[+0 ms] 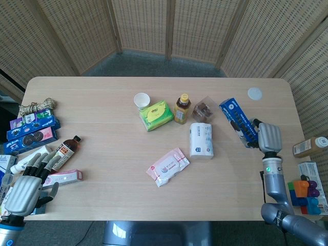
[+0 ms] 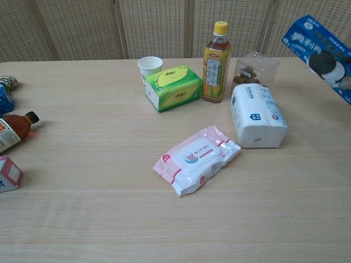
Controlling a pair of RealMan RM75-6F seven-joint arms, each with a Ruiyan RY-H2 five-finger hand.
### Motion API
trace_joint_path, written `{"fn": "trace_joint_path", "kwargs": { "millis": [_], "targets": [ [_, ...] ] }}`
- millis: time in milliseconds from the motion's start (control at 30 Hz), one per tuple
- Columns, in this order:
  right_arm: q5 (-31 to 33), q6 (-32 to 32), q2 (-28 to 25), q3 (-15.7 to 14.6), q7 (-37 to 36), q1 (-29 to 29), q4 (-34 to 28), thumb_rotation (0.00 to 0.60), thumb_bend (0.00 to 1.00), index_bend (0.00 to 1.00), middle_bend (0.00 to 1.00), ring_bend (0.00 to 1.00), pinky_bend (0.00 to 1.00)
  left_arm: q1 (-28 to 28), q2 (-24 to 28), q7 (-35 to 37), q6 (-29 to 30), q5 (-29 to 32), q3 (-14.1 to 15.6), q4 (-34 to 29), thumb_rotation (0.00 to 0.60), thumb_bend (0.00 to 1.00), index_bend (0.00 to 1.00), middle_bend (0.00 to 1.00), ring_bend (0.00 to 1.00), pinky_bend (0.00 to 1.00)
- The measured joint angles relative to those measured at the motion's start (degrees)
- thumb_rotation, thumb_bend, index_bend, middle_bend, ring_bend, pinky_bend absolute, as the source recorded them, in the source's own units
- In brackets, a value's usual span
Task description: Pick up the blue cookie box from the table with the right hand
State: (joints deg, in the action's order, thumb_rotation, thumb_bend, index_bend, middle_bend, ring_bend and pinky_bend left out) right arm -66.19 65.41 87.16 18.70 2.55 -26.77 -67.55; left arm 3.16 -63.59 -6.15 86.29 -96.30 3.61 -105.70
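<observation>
Right hand [image 1: 268,137]: grips cookie box [image 1: 239,122], lifted off table [image 1: 266,184], near right edge.
Left hand [image 1: 23,193]: fingers spread, holding nothing.

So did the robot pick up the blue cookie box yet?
Pretty much, yes. The right hand grips one end of the blue cookie box, and in the chest view the box hangs tilted in the air, clear of the table. So the grab and the lift look done. All that's left is to keep holding it steady. The left hand rests open at the table's near corner, holding nothing.
</observation>
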Motion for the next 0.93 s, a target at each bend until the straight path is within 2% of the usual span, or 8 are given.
{"fn": "trace_joint_path", "kwargs": {
  "millis": [333, 533, 933],
  "targets": [
    [0.1, 6.4, -7.1, 3.8, 0.6, 1.7, -14.5, 0.600, 0.26, 0.61, 1.00, 0.80, 0.82, -0.7, -0.2, 0.9, 1.0, -0.9, 0.5, 0.5, 0.600, 0.54, 0.10, 0.03, 0.00, 0.00],
    [0.5, 8.8, -9.6, 5.1, 1.5, 2.3, -20.8, 0.600, 0.26, 0.61, 1.00, 0.80, 0.83, -1.0, -0.3, 1.2, 1.5, -1.2, 0.7, 0.8, 0.600, 0.54, 0.10, 0.03, 0.00, 0.00],
    [0.8, 11.1, -11.9, 5.5, 1.4, 2.7, -25.8, 0.600, 0.26, 0.61, 1.00, 0.80, 0.83, -1.4, -0.2, 1.6, 1.8, -1.4, 0.8, 0.9, 0.600, 0.54, 0.10, 0.03, 0.00, 0.00]
  ]
}}
